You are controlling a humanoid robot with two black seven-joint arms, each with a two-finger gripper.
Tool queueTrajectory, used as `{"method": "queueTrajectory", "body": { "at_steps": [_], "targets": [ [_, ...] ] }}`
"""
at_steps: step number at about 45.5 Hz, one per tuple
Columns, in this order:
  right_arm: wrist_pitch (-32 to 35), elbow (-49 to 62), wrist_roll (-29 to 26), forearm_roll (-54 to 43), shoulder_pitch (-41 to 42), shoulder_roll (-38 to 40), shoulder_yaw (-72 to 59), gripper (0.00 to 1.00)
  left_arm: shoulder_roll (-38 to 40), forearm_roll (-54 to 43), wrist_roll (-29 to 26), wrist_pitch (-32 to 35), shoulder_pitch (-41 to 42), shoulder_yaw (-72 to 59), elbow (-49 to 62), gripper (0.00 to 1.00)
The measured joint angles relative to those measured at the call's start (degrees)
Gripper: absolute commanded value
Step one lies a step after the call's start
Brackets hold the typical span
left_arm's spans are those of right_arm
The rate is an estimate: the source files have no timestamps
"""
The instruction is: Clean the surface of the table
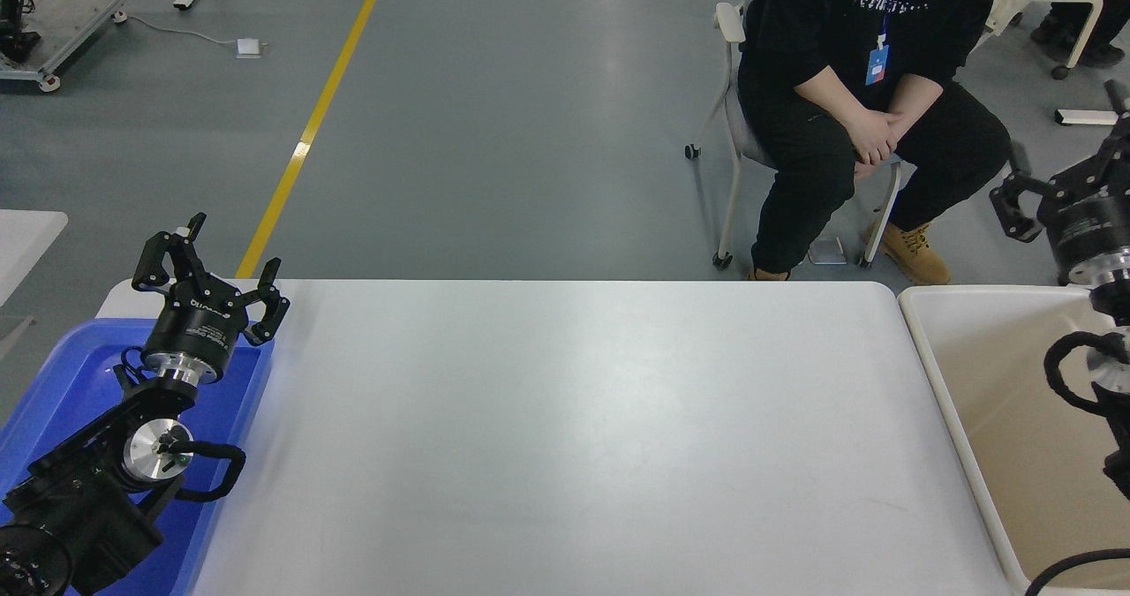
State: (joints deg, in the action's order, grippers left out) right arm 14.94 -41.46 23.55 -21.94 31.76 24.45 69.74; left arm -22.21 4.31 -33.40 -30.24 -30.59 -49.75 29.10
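Across head view centre: white table surface [565,437] bare, no litter visible; cleaning looks done or not begun. Left gripper [207,265] parked above blue tray [53,384], fingers spread, empty. Right gripper [1073,185] above cream bin [936,384], edge-cropped, apparently spread, empty. Seated person [847,93] beyond.

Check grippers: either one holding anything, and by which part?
Nothing held. Left gripper is open and empty above the blue plastic tray; right gripper, partly cut off at the frame edge, shows nothing between its fingers.

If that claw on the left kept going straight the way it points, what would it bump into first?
Probably nothing nearby: the left gripper points up and away past the table surface edge, toward open grey floor. Depth is hard to judge.
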Motion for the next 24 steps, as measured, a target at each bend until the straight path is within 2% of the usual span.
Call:
{"method": "queueTrajectory", "body": {
  "at_steps": [12,24],
  "targets": [
    [-0.3,2.1,0.2,-0.1,-1.3,-3.5,-4.9,0.99,0.0,0.0,0.0,0.0,0.0,0.0,0.0,1.0],
    [-0.4,5.5,0.4,-0.1,0.8,-6.1,-7.5,0.99,0.0,0.0,0.0,0.0,0.0,0.0,0.0,1.0]
  ]
}}
